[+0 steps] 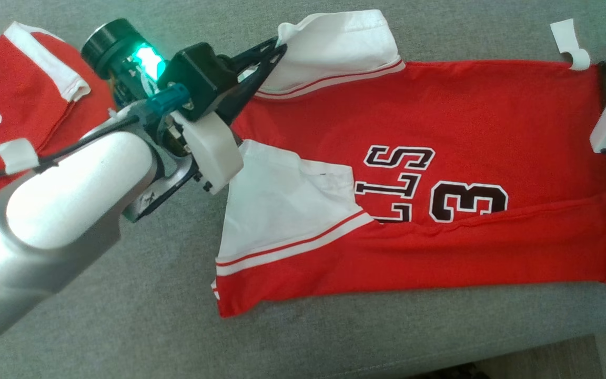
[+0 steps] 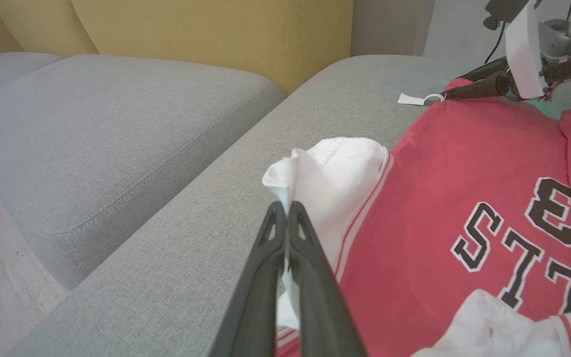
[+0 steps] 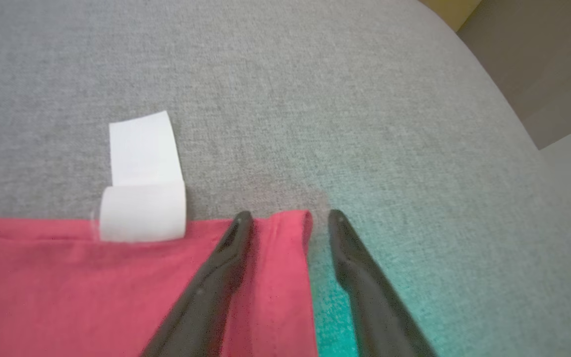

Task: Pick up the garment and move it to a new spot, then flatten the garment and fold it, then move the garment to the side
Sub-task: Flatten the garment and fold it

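Observation:
The garment (image 1: 482, 126) is a red jersey with white sleeves and black lettering. It lies spread across a grey sofa cushion (image 1: 124, 316), with its lower edge folded up over the number. My left gripper (image 1: 281, 47) is shut on the edge of the far white sleeve (image 1: 334, 50); the left wrist view shows the sleeve (image 2: 335, 168) bunched at the closed fingertips (image 2: 285, 206). My right gripper (image 3: 290, 218) is open at the jersey's far hem corner (image 3: 285, 258), one finger lying on the red cloth and the other on the cushion beside it.
A second red jersey (image 1: 13, 105) lies at the far left of the cushion. A white curled tag (image 3: 142, 198) rests at the hem next to my right gripper. A yellow sofa back (image 2: 191, 29) rises behind. The cushion's front edge (image 1: 440, 352) drops to the floor.

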Robot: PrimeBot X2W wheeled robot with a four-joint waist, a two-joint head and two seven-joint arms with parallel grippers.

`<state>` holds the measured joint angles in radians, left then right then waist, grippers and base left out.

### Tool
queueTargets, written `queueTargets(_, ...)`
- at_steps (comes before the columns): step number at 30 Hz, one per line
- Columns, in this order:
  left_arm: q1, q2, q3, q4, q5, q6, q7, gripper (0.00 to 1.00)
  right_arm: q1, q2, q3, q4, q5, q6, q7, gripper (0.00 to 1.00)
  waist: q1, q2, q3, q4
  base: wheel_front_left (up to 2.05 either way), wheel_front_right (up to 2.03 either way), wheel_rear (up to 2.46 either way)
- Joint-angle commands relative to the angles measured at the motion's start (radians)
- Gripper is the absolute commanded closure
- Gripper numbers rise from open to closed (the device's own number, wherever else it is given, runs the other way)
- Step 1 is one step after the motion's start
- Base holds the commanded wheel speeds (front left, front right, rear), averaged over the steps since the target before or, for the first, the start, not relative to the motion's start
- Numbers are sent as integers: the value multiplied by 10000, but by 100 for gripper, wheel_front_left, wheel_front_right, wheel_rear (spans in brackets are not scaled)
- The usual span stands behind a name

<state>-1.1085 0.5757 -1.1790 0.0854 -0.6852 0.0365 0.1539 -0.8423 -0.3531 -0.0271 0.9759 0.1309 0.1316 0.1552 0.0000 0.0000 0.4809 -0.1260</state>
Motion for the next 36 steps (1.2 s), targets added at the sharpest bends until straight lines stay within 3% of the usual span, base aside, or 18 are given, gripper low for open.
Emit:
queueTargets(1,-504,319,489,-198,66,69,6,100,157,-102,221,14,64,-9,-22,100,0,0,-15,-5,0,0,0)
queueTargets(10,-320,499,907,557,-367,444,-185,100,-610,-58,579,-265,942,-9,-1456,100,0,0,-341,-241,0,0,0)
queueTargets(17,-567,504,1373,1648,-494,640,-710,100,-1233,-46,1151,-846,1890,-9,-1726,100,0,0,-371,-350,0,0,0)
queueTargets(29,-2660,-861,1519,4805,256,203,-1960,100,-3043,62,1568,-485,2381,-9,-2163,100,0,0,65,-258,0,0,0)
queueTargets(36,-2711,-1392,1255,5773,406,-174,-2599,100,-2895,2,1804,104,2536,-9,-2706,100,0,0,-152,-46,0,0,0)
